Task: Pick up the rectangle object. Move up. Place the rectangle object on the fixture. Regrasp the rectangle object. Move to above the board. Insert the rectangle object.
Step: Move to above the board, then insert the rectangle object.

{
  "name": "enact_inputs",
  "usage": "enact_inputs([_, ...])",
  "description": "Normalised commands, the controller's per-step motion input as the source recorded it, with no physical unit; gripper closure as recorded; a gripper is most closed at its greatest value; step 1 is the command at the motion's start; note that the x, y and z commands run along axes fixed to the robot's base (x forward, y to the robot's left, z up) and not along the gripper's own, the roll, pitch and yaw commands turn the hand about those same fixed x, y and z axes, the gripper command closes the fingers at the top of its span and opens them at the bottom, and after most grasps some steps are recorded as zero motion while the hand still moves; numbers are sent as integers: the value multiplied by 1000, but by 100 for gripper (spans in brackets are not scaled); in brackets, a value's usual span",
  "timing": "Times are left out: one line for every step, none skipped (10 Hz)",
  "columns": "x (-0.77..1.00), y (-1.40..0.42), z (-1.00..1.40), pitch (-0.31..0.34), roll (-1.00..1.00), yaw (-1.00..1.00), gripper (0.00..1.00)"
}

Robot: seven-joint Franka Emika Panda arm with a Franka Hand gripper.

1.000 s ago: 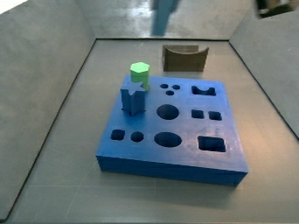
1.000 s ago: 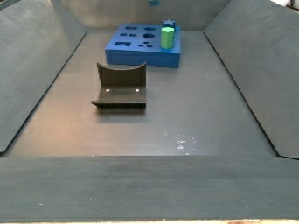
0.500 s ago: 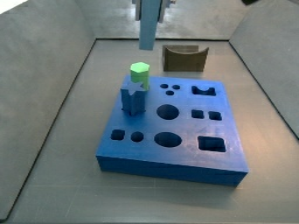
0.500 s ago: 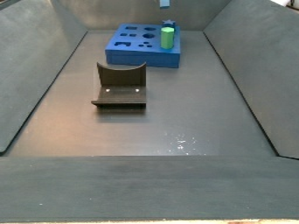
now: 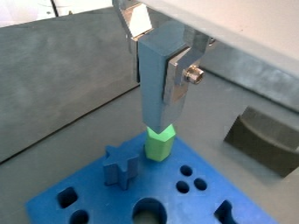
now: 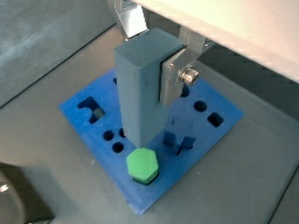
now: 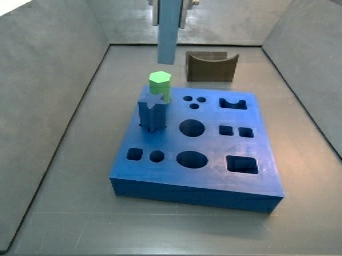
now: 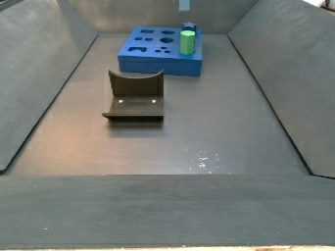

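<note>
Gripper: your gripper (image 5: 160, 66) hangs over the board (image 7: 201, 165), jaws clamped on the rectangle object (image 6: 142, 87).
Block: upright, upper centre of a side view (image 7: 168, 30), above the green peg (image 7: 159, 82).
Fixture: empty (image 8: 135, 98).
Remaining: you likely have only insertion left.
</note>
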Motion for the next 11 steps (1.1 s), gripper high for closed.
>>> enact_inputs([-48, 36, 5, -111, -976, -27, 100])
enact_inputs([-51, 35, 9, -98, -688, -17, 100])
enact_inputs([-51, 28, 6, -89, -498, -12, 100])
enact_inputs([-45, 26, 4, -76, -342, -6, 100])
enact_inputs([-51, 0, 0, 0, 0, 0, 100])
enact_inputs([0, -49, 0, 0, 17, 0, 100])
enact_inputs([26, -283, 0, 0, 100, -9, 100])
enact_inputs([746, -263, -20, 0, 83, -234, 100])
enact_inputs([791, -260, -114, 0, 57, -223, 100])
enact_inputs([743, -289, -303, 0, 0, -240, 100])
enact_inputs([631, -289, -380, 34, 0, -317, 100])
